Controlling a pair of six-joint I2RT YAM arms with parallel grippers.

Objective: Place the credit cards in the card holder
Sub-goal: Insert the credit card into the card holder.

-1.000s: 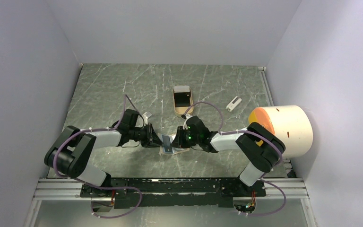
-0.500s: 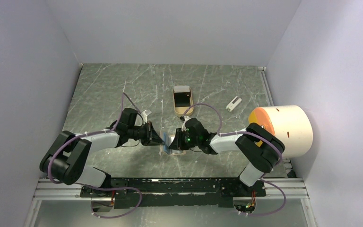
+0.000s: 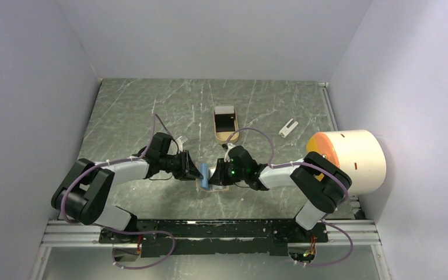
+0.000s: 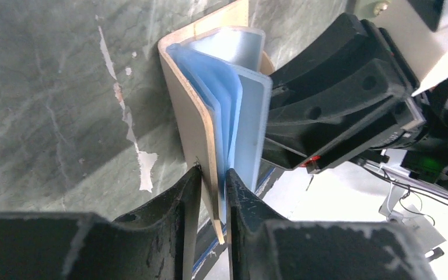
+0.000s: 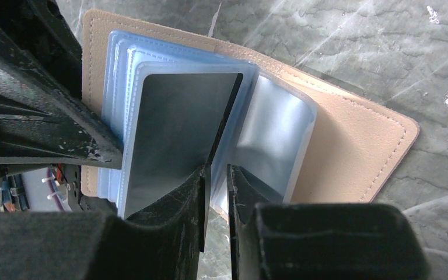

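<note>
The card holder (image 3: 203,175) stands half folded between both grippers, its tan cover (image 4: 189,111) upright and its blue sleeves (image 4: 221,87) fanned. My left gripper (image 4: 213,181) is slightly open around the cover's lower edge and the sleeve beside it. A black credit card (image 5: 175,128) sits in the front sleeve of the card holder (image 5: 350,146). One edge of the card lies against one finger of my right gripper (image 5: 214,175), with a slim gap to the other finger. In the top view the left gripper (image 3: 193,169) and right gripper (image 3: 213,175) nearly meet.
An oblong tan tray (image 3: 217,124) with something black and something white inside lies behind the grippers. A small white object (image 3: 289,127) lies at the back right. A large white cylinder with an orange face (image 3: 350,160) stands at the right edge, beside the right arm.
The card holder lay open and flat a second ago; its left half now stands raised. The left gripper has barely moved. The right gripper has barely moved.
</note>
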